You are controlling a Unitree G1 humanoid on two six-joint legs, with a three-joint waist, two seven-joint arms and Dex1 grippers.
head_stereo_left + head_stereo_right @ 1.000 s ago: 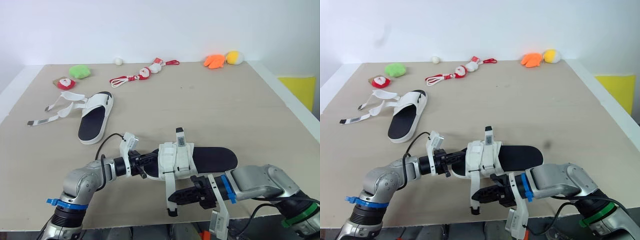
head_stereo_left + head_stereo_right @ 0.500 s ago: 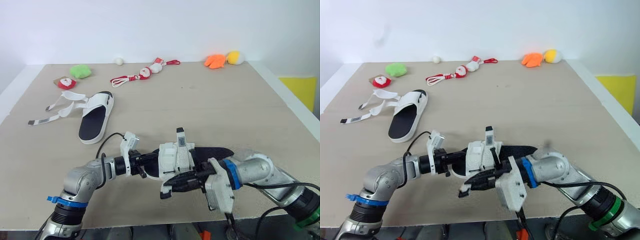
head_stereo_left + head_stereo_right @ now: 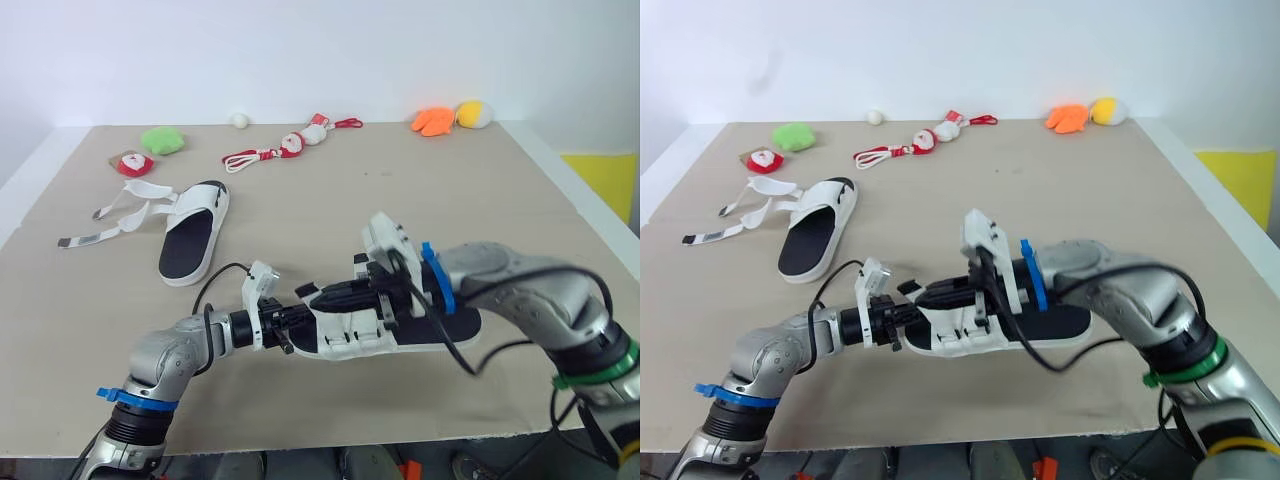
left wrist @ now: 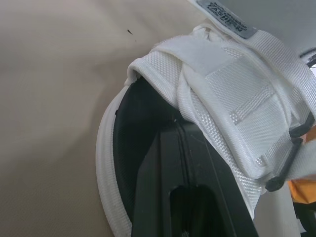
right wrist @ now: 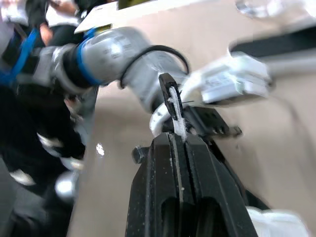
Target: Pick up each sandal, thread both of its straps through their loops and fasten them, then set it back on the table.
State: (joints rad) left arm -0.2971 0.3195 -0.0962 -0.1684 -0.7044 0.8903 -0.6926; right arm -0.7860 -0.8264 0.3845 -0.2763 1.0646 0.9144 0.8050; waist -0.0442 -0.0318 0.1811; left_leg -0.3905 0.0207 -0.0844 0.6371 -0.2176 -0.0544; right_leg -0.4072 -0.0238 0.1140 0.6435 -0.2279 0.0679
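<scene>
Sandal work at the front edge of the table (image 3: pixel 420 205). The near sandal (image 3: pixel 405 332), white with a black insole, lies lengthwise across the front, toe toward the robot's left. Whether its sole rests on the table or hangs just above it, I cannot tell.

Left gripper (image 3: pixel 300 322) is clenched on the toe end. In the left wrist view 1 black finger (image 4: pixel 190 187) lies on the insole and reaches in under the white webbing straps.

Right gripper (image 5: pixel 175 139) comes over the sandal's middle from the robot's right. Its 2 fingers are pinched tight on a thin white strap (image 5: pixel 174 109) with a black tip, which stands up out of the fingertips.

The far sandal (image 3: pixel 192 243) sits flat at the table's left side, well apart from the grippers, both of its straps (image 3: pixel 110 215) loose and splayed out to the left.

Along the back edge:
- green plush (image 3: pixel 161 140)
- red-and-white toy (image 3: pixel 131 164)
- small white ball (image 3: pixel 240 120)
- red cord with little figures (image 3: pixel 285 150)
- orange toy (image 3: pixel 432 122) touching a yellow toy (image 3: pixel 470 114)
</scene>
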